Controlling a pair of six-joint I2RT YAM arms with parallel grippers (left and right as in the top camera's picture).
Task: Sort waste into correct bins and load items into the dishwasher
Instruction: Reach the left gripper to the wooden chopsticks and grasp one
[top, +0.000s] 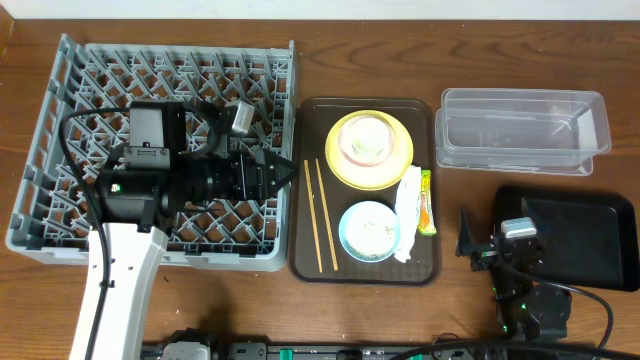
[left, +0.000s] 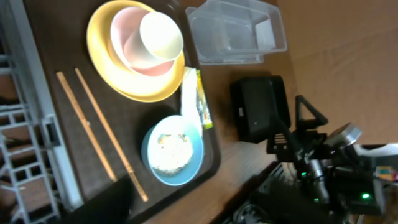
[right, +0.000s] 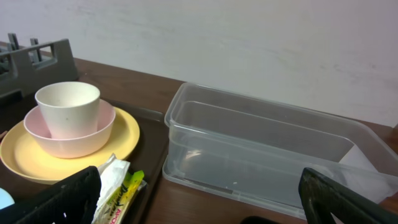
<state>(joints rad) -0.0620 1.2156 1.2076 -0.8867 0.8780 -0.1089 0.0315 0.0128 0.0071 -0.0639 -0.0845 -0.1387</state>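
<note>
On the brown serving tray (top: 305, 255) a yellow plate (top: 343, 170) carries a pale pink bowl (left: 127, 46) with a white cup (left: 160, 34) standing in it. A light blue bowl (top: 370, 230) below it holds white rice scraps (left: 171, 152). Two chopsticks (top: 322, 215) lie at the tray's left. A crumpled white wrapper (top: 408, 215) and an orange-green packet (top: 427, 203) lie at its right. My left gripper (top: 288, 172) hovers over the grey dish rack (top: 60, 120), at its right edge, jaws apart and empty. My right gripper (right: 208, 208) stands wide open facing the clear tub (top: 525, 130).
The black tray bin (top: 590, 235) lies right of the brown tray, with my right arm (top: 520, 255) over its left end. The clear tub looks empty. The packet and wrapper (right: 112, 177) sit just left of my right gripper's left finger.
</note>
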